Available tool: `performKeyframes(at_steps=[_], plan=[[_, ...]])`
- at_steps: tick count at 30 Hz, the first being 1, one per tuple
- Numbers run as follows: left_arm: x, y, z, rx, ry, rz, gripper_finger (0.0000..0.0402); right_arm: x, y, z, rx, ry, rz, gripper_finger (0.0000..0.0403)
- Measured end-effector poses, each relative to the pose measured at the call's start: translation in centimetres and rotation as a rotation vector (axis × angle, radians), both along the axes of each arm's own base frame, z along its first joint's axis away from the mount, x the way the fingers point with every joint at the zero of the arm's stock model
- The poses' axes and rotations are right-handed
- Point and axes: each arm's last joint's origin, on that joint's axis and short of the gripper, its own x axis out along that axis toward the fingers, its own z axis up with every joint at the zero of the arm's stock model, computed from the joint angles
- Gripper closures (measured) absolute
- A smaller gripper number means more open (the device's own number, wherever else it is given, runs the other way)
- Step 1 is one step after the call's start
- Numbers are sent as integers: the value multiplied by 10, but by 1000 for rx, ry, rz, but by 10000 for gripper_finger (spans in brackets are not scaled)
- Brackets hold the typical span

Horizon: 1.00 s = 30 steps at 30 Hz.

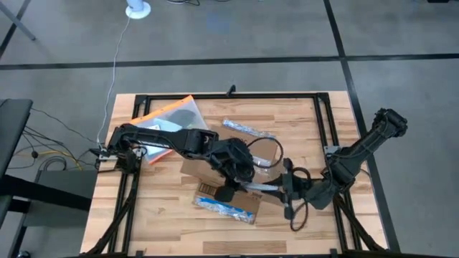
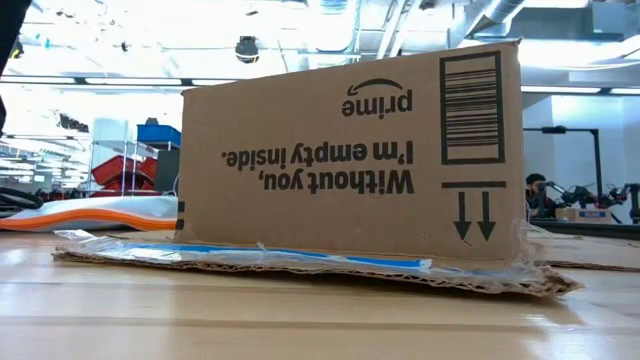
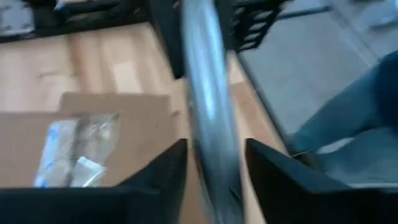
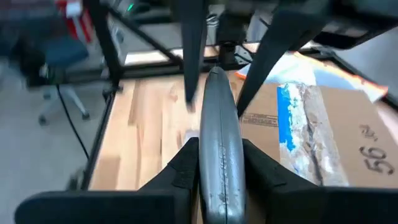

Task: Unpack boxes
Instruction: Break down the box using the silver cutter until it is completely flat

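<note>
High view: box [image 1: 228, 190] near middle of table.

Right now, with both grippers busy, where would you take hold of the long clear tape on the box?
Probably pinch the box's cardboard by its edge: the long clear tape is stuck to it. Only the right gripper is shut on the grey bar by the box; the left gripper is open around it.

box [image 1: 215, 172] largely hidden under arms, grey rod [image 3: 208, 112] blurred, ends cut off
</note>
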Motion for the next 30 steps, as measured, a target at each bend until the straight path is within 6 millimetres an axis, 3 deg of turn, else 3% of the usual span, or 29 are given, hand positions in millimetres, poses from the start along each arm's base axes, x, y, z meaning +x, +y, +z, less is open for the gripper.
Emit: performKeyframes(at_steps=[6, 12, 19, 24, 30], plan=[[-7, 26, 14, -169, 90, -5, 174, 1, -4, -2, -227, 37, 60, 345], [-2, 54, 1, -390, 207, -26, 169, 7, -13, -2, -379, 65, 89, 345], [2, 78, -7, -441, 211, 10, 169, 12, -18, -2, -375, 70, 135, 345], [6, 82, -13, -437, 213, 10, 168, 13, -19, -2, -376, 72, 149, 345], [16, 64, -31, -462, 281, -56, 168, 15, -23, -2, -376, 85, 149, 345]])
